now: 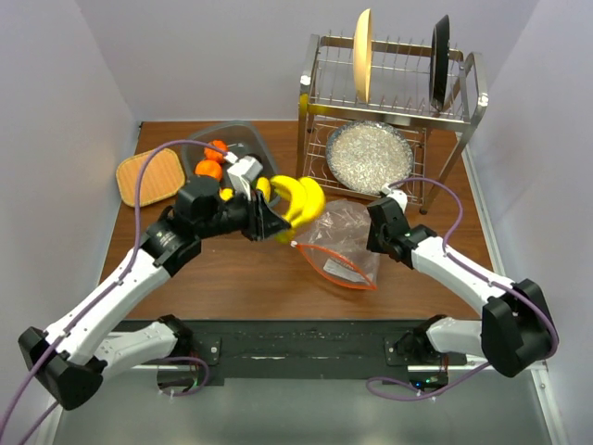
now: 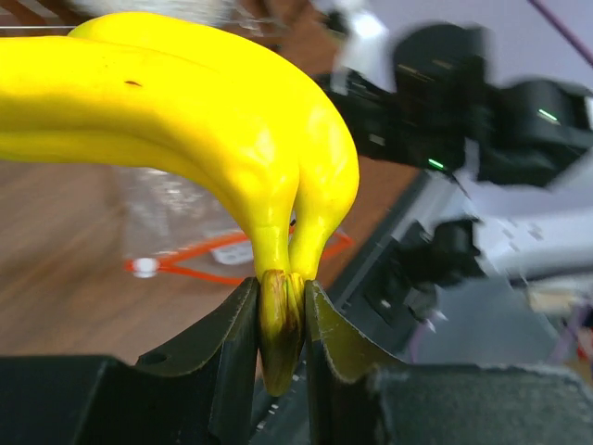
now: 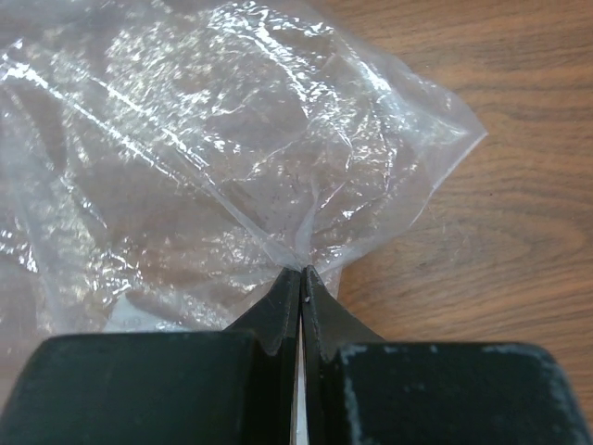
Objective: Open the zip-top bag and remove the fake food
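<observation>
The left arm (image 1: 120, 287) is stretched forward and inward, and the left gripper (image 2: 281, 297) is clamped on the stem of the banana bunch (image 2: 185, 102). The right arm (image 1: 463, 273) is bent inward at the elbow, and the right gripper (image 3: 302, 278) is pinched tight on a fold of the zip-top bag (image 3: 185, 148).

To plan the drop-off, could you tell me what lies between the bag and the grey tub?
In the top view, the banana bunch, held by its stem in the left gripper, is between the bag and the tub.
</observation>
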{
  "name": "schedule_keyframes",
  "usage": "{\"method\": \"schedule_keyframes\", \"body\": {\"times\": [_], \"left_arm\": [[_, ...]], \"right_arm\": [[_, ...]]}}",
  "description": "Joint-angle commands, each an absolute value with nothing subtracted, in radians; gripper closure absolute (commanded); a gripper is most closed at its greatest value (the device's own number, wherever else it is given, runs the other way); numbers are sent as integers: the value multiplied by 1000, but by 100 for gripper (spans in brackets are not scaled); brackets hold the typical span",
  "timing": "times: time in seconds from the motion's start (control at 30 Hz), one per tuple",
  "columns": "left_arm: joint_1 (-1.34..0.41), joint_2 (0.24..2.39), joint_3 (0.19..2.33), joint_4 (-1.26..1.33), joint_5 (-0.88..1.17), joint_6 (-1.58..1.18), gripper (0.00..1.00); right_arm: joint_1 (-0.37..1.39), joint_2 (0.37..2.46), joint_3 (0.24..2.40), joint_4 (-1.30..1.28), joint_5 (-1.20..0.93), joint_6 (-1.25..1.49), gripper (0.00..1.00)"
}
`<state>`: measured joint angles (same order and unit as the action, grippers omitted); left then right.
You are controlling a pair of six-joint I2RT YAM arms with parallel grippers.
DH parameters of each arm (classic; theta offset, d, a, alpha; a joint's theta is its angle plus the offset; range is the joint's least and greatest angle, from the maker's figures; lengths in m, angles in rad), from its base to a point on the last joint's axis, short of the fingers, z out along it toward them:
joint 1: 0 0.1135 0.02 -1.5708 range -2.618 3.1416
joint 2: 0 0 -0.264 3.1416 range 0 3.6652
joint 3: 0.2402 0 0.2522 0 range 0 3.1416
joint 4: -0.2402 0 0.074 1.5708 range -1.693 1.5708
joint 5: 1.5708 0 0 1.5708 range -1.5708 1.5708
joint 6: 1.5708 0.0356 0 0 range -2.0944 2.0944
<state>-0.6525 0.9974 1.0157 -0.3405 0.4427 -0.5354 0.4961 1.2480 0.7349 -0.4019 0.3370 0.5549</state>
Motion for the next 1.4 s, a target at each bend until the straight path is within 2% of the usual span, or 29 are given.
{"method": "schedule_keyframes", "body": {"times": [0.0, 0.23, 0.4, 0.57, 0.87, 1.03, 1.17, 1.2, 1.27, 1.3, 1.33, 1.37], "left_arm": [[-542, 1049, 1028, -350, 278, -532, 100], [-428, 1130, 1028, -227, 14, -506, 100], [-330, 1276, 1034, -40, 21, -483, 100], [-295, 1487, 1156, 36, -21, -396, 100], [-272, 1739, 1382, 15, -60, -341, 100], [-258, 1804, 1369, 41, -25, -307, 100], [-256, 1835, 1350, 78, 24, -290, 83], [-256, 1835, 1344, 81, 25, -290, 72], [-256, 1816, 1324, 84, 11, -298, 59], [-256, 1804, 1313, 87, 2, -302, 45], [-256, 1777, 1298, 86, 3, -310, 42], [-255, 1761, 1290, 83, -9, -317, 39]], "right_arm": [[492, 1203, 730, -400, 302, 545, 100], [491, 1180, 721, -396, 282, 540, 100], [492, 1172, 722, -394, 264, 540, 100], [491, 1158, 730, -397, 256, 537, 100], [492, 1160, 721, -385, 242, 538, 100], [491, 1147, 716, -387, 241, 538, 100], [492, 1147, 718, -385, 236, 535, 100], [492, 1146, 718, -385, 235, 535, 98], [492, 1144, 718, -383, 226, 532, 93], [491, 1144, 718, -383, 221, 531, 90], [492, 1143, 719, -383, 218, 532, 83], [492, 1141, 721, -383, 212, 531, 80]]}}
